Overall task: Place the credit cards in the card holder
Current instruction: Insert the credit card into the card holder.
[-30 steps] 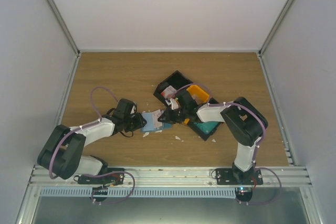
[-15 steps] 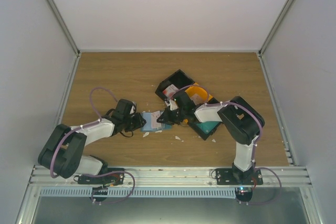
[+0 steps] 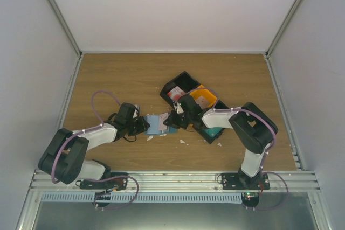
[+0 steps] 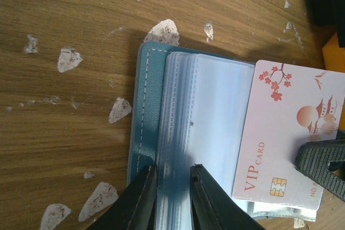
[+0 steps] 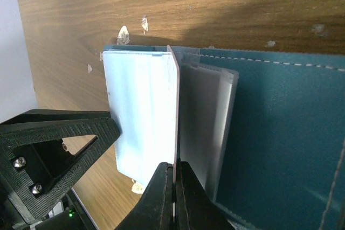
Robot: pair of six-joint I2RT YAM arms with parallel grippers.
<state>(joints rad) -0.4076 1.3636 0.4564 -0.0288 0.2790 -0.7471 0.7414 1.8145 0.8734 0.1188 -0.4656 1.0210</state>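
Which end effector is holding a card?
The right end effector: it pinches the white VIP card by its edge. The left end effector has no card; it only straddles the sleeves of the card holder.

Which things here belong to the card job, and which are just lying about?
Job: card holder, VIP card in right hand, left hand at holder's sleeves, red-white card in black tray.
Lying about: white scraps, orange bin, teal block.

Left arm and right arm: white link shells, bulky black joint housings. Purple cable loops off each. Black base plates bolted at 6 o'clock. Left gripper: matte black, tapered fingers.
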